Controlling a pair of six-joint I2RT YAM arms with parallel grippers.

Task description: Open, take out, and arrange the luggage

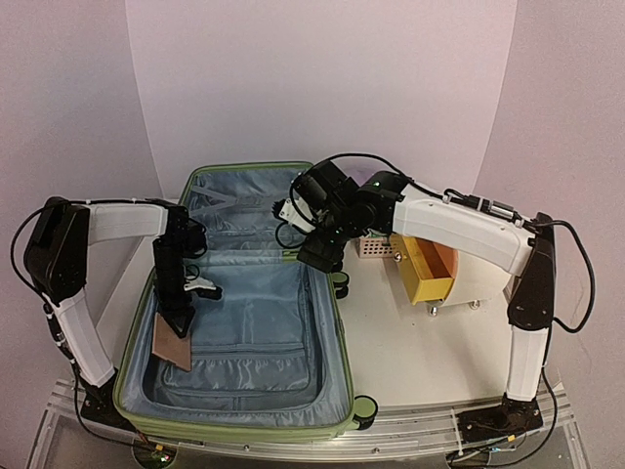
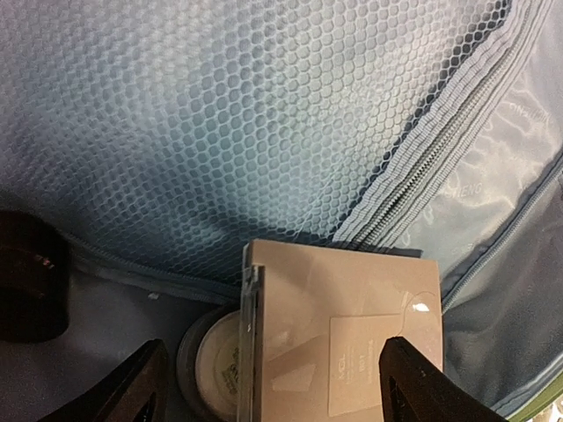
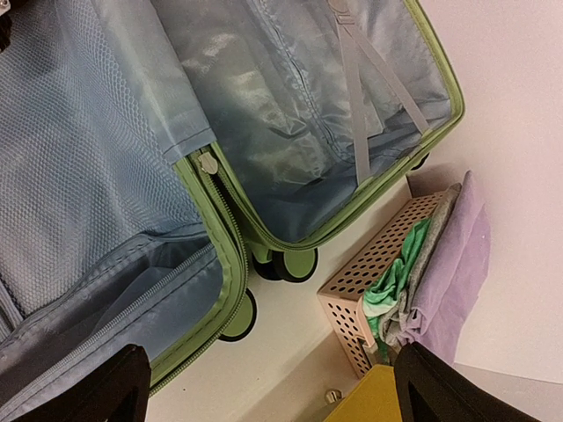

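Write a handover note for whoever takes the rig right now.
Left gripper: jaws open, low in the near half of the luggage, over a tan box beside a round jar.
Right gripper: jaws open, empty, above the luggage's right edge near the pink basket.
Done: luggage is open; basket holds folded clothes.
Left: box and jar not yet out; remove and arrange them.
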